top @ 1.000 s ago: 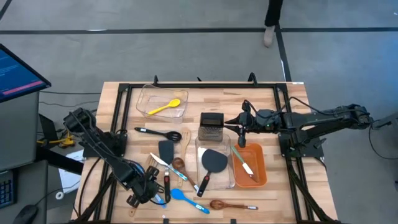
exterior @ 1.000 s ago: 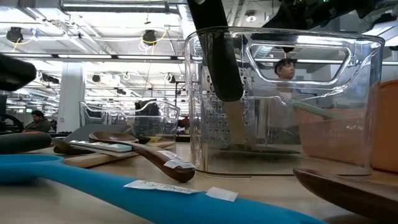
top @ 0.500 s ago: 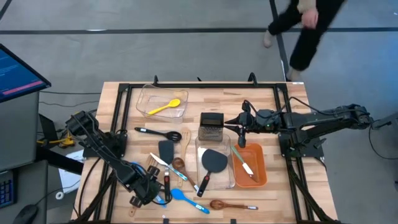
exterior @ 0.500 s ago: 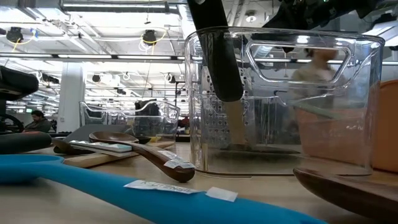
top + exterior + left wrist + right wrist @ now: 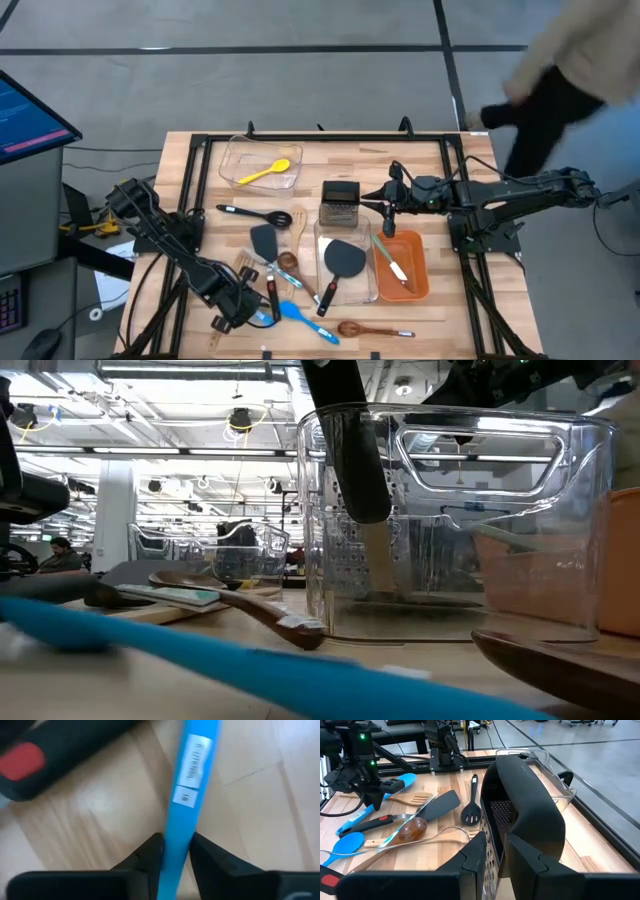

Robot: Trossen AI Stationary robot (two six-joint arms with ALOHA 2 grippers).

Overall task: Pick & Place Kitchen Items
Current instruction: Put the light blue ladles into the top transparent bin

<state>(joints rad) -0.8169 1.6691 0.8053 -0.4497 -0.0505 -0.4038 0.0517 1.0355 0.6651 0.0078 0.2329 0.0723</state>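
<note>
Left end effector (image 5: 175, 857) clamped on blue spoon (image 5: 187, 785) handle | right end effector (image 5: 492, 851) apparently gripping grater (image 5: 527, 812)

Bright, even light from ceiling lamps (image 5: 238, 418); shadows on the table (image 5: 440, 150) are soft & small. A person (image 5: 560, 90) beside the table is smeared w/ motion blur. In the low view the blue spoon (image 5: 200, 650) is a fuzzy streak, too close to be sharp, & the clear tub (image 5: 450, 520) shows white glare. Left wrist view is all soft & blurry. Right wrist view is sharp farther off, w/ close things fuzzy.
</note>
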